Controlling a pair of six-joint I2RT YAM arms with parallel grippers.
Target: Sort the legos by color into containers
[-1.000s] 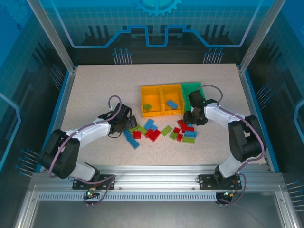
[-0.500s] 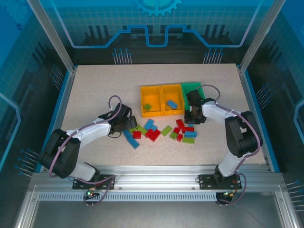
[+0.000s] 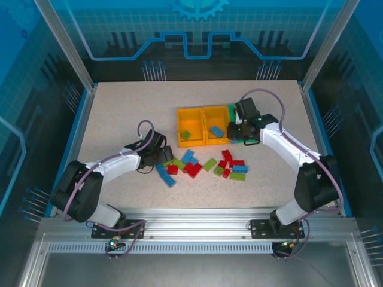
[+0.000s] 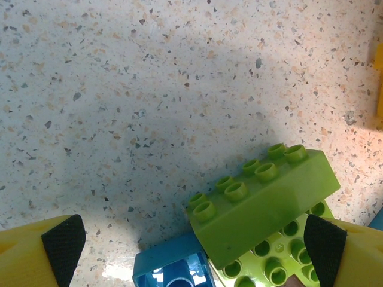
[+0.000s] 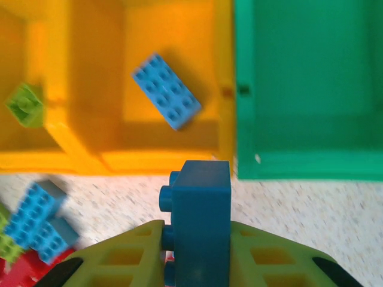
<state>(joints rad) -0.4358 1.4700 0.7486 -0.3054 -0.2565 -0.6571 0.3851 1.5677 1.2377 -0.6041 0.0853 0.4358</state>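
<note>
Clamping the blue brick (image 5: pixel 200 221) by its sides, the right fingers (image 5: pixel 272 257) are holding it — seemingly light, rigid, slippery; left fingers (image 4: pixel 36 251) gaping wide.

Work surface: flat speckled beige tabletop (image 3: pixel 119 113), blue trim (image 3: pixel 78 128) along its left and right edges, ribbed aluminium rail (image 3: pixel 197 216) across the near edge, slanting aluminium posts (image 3: pixel 66 45) at the far corners, translucent blue-tinted panels (image 3: pixel 197 30) with line-and-gear graphics behind.
</note>
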